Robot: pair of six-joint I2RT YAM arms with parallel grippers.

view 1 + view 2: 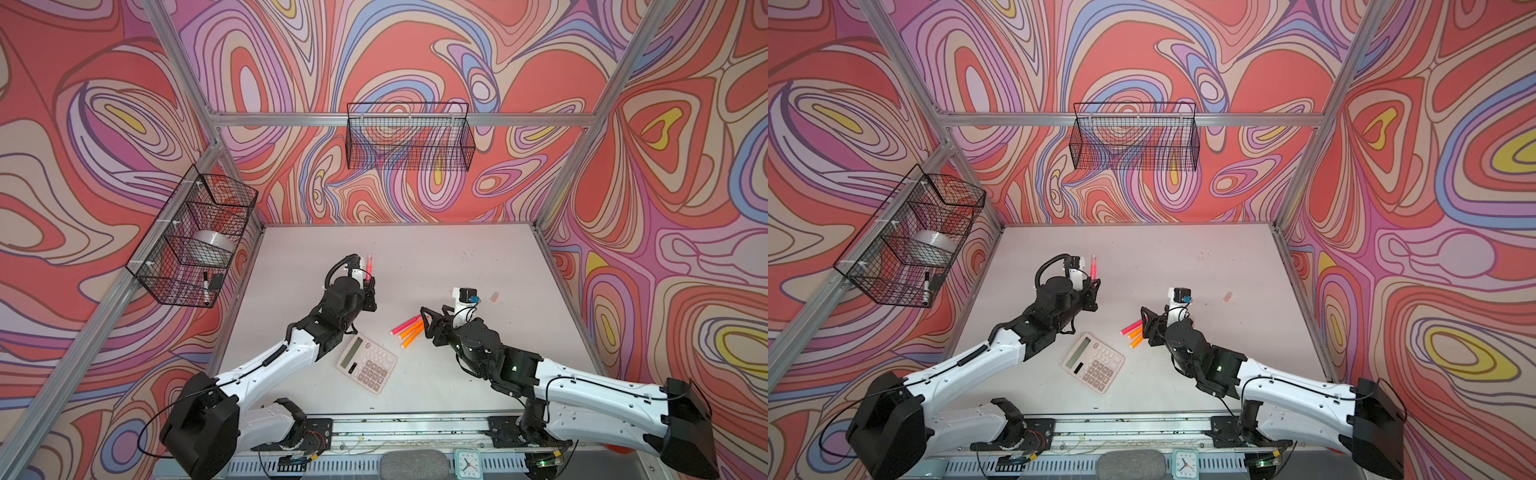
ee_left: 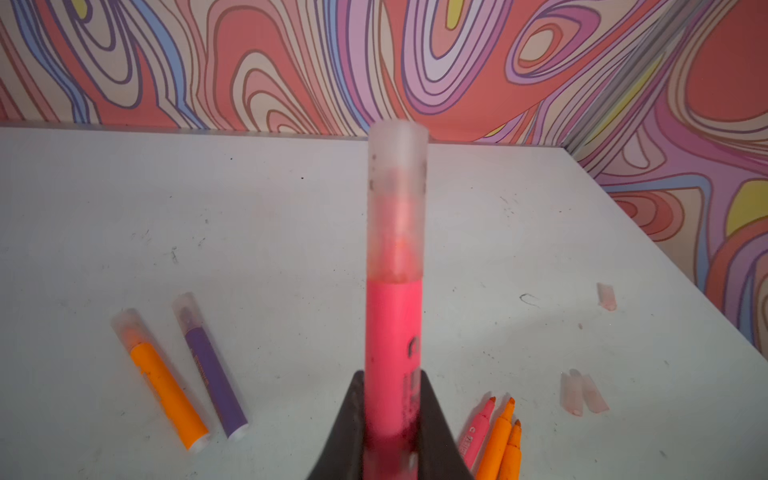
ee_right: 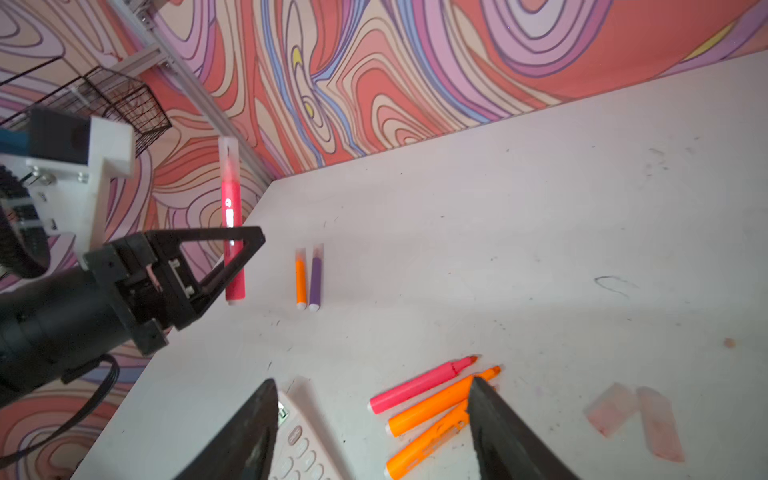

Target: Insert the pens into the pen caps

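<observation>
My left gripper [image 2: 392, 415] is shut on a pink pen [image 2: 392, 353] held upright above the table, with a translucent pen cap [image 2: 397, 199] seated over its tip; both top views show it [image 1: 369, 266] [image 1: 1093, 266]. My right gripper [image 3: 372, 382] hangs open over three uncapped pens, one pink [image 3: 419, 386] and two orange [image 3: 440, 401] [image 3: 428, 440], and holds nothing. Two loose pen caps [image 3: 611, 409] [image 3: 660, 424] lie beside them, and a third [image 1: 494, 296] lies farther right. A capped orange pen [image 2: 166, 386] and a capped purple pen [image 2: 212, 365] lie side by side.
A white calculator [image 1: 366, 370] lies between the arms near the front. A wire basket [image 1: 191, 237] on the left wall holds a tape roll and a black-and-white marker. Another wire basket [image 1: 409, 137] hangs on the back wall. A small clock [image 1: 467, 463] sits at the front edge.
</observation>
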